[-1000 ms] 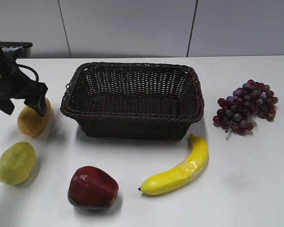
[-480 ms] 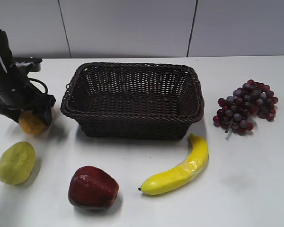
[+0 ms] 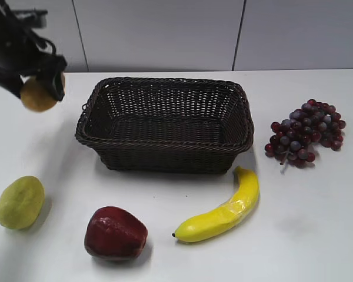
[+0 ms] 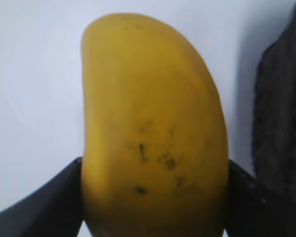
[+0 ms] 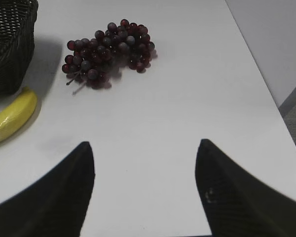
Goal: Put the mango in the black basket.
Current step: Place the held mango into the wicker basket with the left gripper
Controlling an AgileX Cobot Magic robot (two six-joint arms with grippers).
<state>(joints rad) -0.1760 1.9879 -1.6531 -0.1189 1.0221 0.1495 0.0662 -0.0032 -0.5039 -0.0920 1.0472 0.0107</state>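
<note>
My left gripper (image 3: 40,82) is shut on the orange-yellow mango (image 3: 37,95) and holds it in the air, left of the black basket (image 3: 165,154). In the left wrist view the mango (image 4: 153,133) fills the frame, pinched between the two dark fingers (image 4: 49,207), with the basket's wicker edge (image 4: 281,113) at the right. The basket is a large dark woven rectangle standing at the table's middle, and nothing lies in it. My right gripper (image 5: 145,148) is open and empty above bare table, out of the exterior view.
A pale green-yellow fruit (image 3: 20,202) lies front left, a dark red apple (image 3: 115,232) in front of the basket, a banana (image 3: 223,210) front right, red grapes (image 3: 306,133) at the right. The right wrist view shows the grapes (image 5: 106,47), the banana (image 5: 12,116) and the table's right edge.
My left gripper closed on the mango on the table and has lifted it well up off the surface. The other objects have not moved.
</note>
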